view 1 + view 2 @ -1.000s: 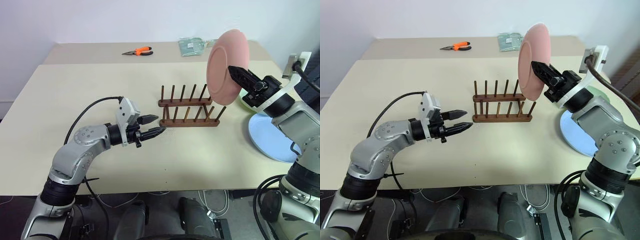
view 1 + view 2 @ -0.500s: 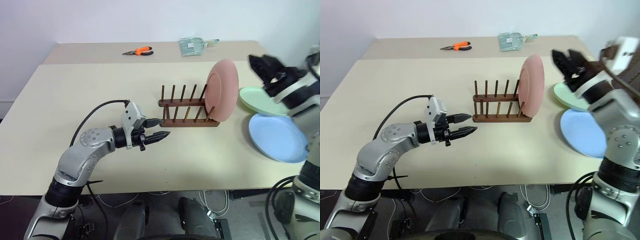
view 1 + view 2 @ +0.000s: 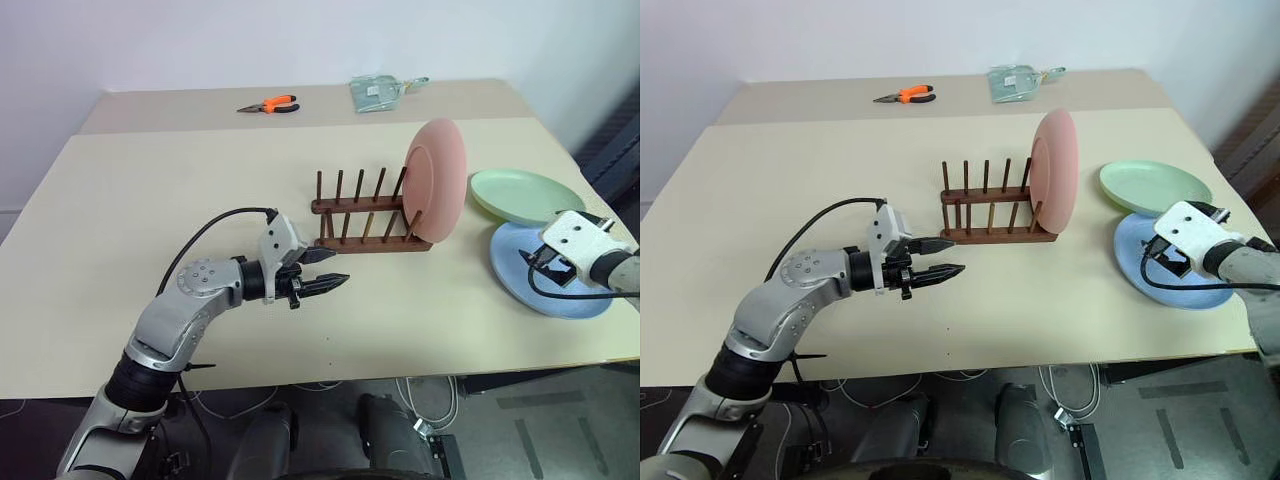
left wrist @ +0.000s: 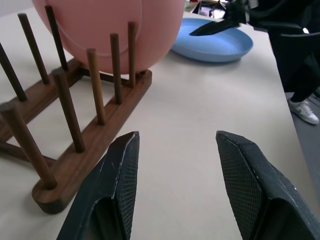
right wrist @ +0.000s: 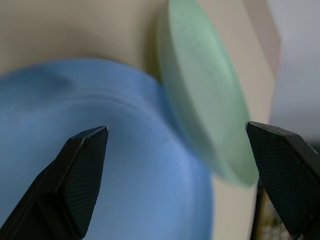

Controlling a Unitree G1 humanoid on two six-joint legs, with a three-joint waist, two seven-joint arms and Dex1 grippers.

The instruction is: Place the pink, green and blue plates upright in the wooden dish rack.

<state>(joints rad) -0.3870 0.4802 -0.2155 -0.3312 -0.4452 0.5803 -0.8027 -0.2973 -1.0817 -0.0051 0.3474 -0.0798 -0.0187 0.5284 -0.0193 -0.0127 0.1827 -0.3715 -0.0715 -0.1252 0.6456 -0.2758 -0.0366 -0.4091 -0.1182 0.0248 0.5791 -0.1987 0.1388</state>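
Observation:
The pink plate [image 3: 437, 185] stands upright in the right end of the wooden dish rack [image 3: 362, 218], held between its pegs with nothing gripping it. To its right the green plate [image 3: 525, 195] lies flat, and the blue plate [image 3: 548, 287] lies flat in front of that. My right gripper [image 5: 177, 135] hovers low over the blue plate [image 5: 100, 150], open and empty, with the green plate [image 5: 205, 110] just beyond it. My left gripper [image 3: 335, 268] is level near the rack's left front end [image 4: 90, 140], open with nothing between its fingers [image 4: 120, 165].
Orange-handled pliers [image 3: 272, 103] and a clear packet [image 3: 378, 92] lie at the far side of the table. A black cable [image 3: 215, 225] arches over my left forearm. The blue plate sits close to the table's right front edge.
My right gripper opened and let go of the pink plate, which now stands in the rack. The right arm drew back and sank to the blue plate. The left gripper edged slightly to the right.

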